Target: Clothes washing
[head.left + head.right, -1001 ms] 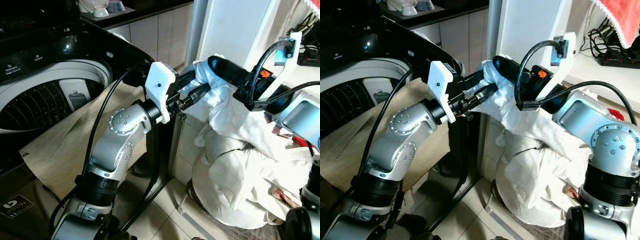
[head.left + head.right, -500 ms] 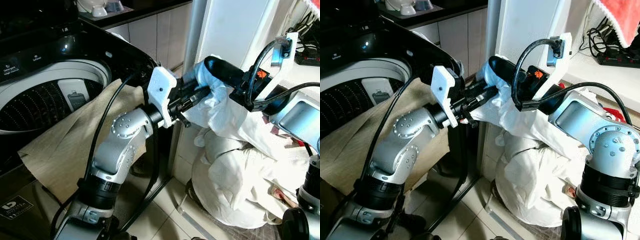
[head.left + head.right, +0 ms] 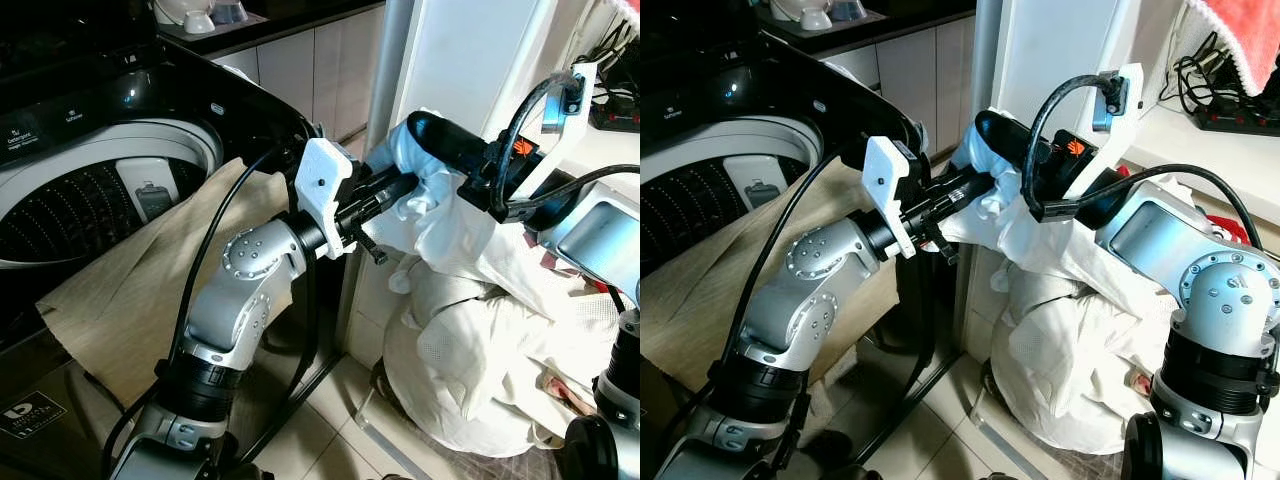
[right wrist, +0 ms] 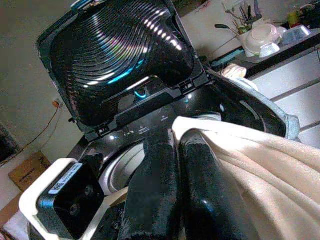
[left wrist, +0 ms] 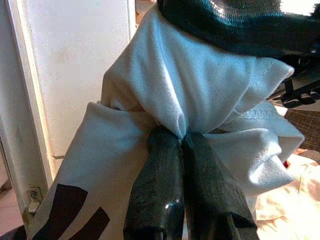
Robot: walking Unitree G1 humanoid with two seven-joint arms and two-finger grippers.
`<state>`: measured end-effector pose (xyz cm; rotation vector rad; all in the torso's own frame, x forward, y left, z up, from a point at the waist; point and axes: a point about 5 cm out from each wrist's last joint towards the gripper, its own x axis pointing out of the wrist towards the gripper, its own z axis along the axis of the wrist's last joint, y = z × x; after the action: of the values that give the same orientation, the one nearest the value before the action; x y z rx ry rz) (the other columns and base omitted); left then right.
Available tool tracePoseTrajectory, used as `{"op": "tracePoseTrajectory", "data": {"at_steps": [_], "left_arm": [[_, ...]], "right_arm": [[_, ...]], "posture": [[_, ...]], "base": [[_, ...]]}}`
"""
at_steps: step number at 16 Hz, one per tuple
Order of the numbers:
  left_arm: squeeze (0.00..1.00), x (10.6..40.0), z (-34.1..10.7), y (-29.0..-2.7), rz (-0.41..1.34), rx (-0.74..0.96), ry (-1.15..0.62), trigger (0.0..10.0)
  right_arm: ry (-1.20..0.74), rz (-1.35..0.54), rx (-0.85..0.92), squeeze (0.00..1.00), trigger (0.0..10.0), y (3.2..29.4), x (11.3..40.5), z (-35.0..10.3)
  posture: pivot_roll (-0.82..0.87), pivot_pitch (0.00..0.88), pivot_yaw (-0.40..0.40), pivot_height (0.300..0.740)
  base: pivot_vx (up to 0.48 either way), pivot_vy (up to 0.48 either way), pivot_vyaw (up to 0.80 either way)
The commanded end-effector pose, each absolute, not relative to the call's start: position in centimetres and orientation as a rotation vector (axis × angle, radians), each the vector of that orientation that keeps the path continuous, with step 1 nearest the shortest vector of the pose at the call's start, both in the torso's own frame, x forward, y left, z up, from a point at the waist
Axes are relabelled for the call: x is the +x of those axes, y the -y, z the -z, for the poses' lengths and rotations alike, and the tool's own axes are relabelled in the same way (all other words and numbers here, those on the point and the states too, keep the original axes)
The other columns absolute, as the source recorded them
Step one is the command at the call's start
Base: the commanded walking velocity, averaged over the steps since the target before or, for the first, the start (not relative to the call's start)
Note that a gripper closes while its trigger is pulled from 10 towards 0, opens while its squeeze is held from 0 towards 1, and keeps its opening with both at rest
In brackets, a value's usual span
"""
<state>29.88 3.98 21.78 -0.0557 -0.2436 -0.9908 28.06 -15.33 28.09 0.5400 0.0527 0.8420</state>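
Washer left — laundry heap right

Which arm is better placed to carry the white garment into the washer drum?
Left, probably: the left end effector is shut on the white garment and its arm sits beside the open drum.

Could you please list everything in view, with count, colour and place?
washer: one, black, lid up, on the robot's left
drum: one, grey, inside the washer
beige cloth: one, draped over the washer's front rim
white garment: one, held up between both claws, hanging down to a heap on the floor
bowls: several, white, on the counter behind the washer
red towel: one, upper right
cables: a black tangle, on the right-hand ledge
left claw: black, pinching a fold of the white garment
right claw: black, garment draped over it
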Motion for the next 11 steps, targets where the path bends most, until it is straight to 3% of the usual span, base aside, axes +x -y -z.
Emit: {"op": "tracePoseTrajectory", "data": {"at_steps": [1,6,7,8,9,10,11], "left_arm": [[0.00,29.6,-22.4,-3.9,1.001,-0.075,0.276,0.0],[0.00,29.7,-22.6,-4.2,0.992,-0.100,0.288,0.0],[0.00,29.8,-22.7,-4.4,0.985,-0.111,0.292,0.0],[0.00,29.8,-22.8,-4.4,0.982,-0.118,0.294,0.0],[0.00,29.9,-22.9,-4.6,0.970,-0.130,0.302,0.0],[0.00,30.0,-23.1,-4.8,0.957,-0.139,0.312,0.0],[0.00,30.1,-23.2,-5.0,0.950,-0.148,0.315,0.0]], "right_arm": [[-0.020,-0.883,0.523,0.00,0.0,14.9,27.5,-29.0],[-0.022,-0.864,0.509,0.00,0.0,15.0,27.7,-29.0],[-0.016,-0.863,0.504,0.00,1.4,15.0,27.7,-29.1],[-0.012,-0.864,0.502,0.00,1.4,15.0,27.7,-29.1],[-0.009,-0.855,0.493,0.42,10.0,15.1,27.7,-29.2],[-0.004,-0.852,0.512,1.00,10.0,15.1,27.9,-29.2],[-0.002,-0.853,0.522,1.00,10.0,15.2,27.9,-29.2]], "posture": [[-0.12,0.000,0.001,0.740],[-0.12,0.000,0.000,0.740],[-0.12,0.000,0.000,0.740],[-0.12,0.000,0.000,0.740],[-0.11,0.000,0.000,0.740],[-0.11,0.000,0.000,0.740],[-0.11,0.000,0.000,0.740]], "base": [[0.000,0.000,0.00],[0.000,0.000,0.00],[0.000,0.000,0.00],[0.000,0.000,0.00],[0.000,0.000,0.00],[0.000,0.000,0.00],[0.000,0.000,0.00]]}}
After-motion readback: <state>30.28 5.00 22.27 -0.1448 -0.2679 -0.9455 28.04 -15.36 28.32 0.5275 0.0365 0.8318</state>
